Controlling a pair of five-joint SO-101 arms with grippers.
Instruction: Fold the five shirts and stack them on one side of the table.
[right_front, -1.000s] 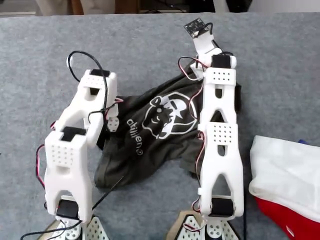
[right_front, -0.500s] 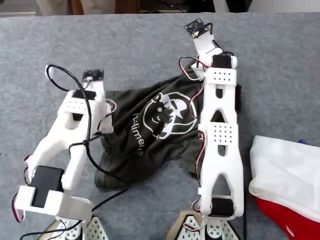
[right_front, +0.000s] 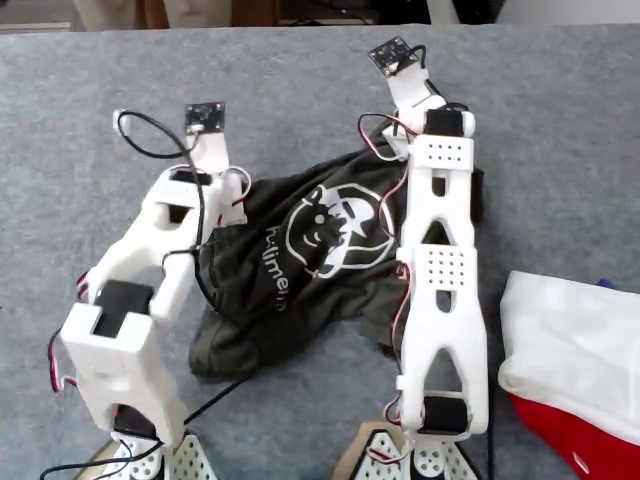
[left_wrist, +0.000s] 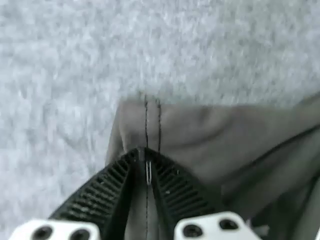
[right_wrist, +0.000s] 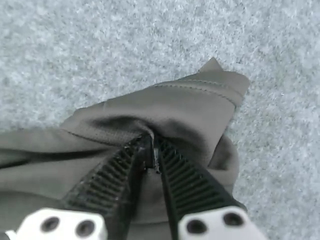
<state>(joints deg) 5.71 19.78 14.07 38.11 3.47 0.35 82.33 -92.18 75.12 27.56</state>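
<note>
On the dark shirt (right_front: 300, 270), the left gripper (left_wrist: 146, 152) pinches the hem, now farther forward; the right gripper (right_wrist: 150, 142) stays clamped.

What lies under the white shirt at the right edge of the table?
A red cloth sticks out from beneath the white shirt. Whether more lies under it cannot be seen.

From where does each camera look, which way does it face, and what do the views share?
High view: fixed above the table, looking down on both arms and the dark shirt.
Left wrist view: on the left arm, facing down its jaws, shut on a hem.
Right wrist view: on the right arm, facing down its jaws, shut on a corner.
All share the shirt.
</note>
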